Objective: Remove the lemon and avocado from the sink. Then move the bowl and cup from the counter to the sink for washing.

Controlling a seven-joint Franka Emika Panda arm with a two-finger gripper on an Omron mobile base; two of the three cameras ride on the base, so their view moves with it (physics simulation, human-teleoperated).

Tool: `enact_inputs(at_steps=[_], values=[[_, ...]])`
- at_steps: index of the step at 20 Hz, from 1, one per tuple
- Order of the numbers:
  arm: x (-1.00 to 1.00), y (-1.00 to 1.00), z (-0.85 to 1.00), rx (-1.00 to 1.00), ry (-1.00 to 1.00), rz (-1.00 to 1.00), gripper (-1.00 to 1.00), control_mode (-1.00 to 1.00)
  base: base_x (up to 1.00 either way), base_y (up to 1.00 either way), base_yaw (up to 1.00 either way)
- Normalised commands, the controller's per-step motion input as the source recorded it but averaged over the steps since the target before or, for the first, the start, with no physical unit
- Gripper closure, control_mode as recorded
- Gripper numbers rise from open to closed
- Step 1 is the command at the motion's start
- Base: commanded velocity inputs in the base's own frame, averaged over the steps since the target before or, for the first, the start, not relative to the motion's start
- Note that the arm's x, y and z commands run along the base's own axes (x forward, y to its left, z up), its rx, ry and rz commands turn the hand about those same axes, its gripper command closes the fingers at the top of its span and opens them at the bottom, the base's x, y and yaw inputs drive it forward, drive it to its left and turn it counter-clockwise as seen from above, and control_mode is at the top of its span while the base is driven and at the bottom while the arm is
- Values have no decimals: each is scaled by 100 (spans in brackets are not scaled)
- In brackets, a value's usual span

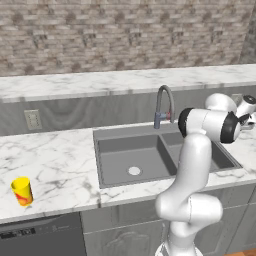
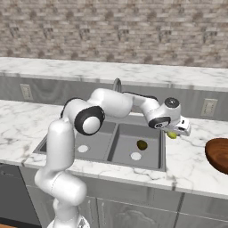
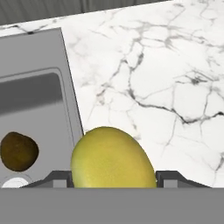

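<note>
Your gripper (image 2: 174,132) clamps the yellow-green oval lemon (image 3: 113,158) above white marble counter (image 3: 166,78), clear of the grey double-basin sink (image 2: 116,141); dark avocado (image 2: 142,144) waits inside.

Avocado (image 2: 142,144) in sink (image 2: 116,160), bowl (image 2: 218,154) right, cup (image 1: 22,191) far left.

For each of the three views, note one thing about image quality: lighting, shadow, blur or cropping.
Left base view: flat, even light; the cup casts barely any shadow. Right base view: the bowl is cropped by the right edge; the avocado sits dim in the sink. Hand view: the lemon looms large and soft-edged between the gripper fingers.
</note>
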Motion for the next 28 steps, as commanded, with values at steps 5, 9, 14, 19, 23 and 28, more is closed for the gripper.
enact_inputs(at_steps=[5,9,14,19,23,28], values=[[6,-16,-10,-3,-1,1,100,-100,0,0,0],[9,-17,-9,-4,0,0,100,-100,0,0,0],[16,-14,-5,-5,0,0,100,-100,0,0,0],[9,-8,-6,-2,0,2,100,-100,0,0,0],[8,-8,-10,0,0,1,100,-100,0,0,0],[8,-9,-10,0,0,2,100,-100,0,0,0]])
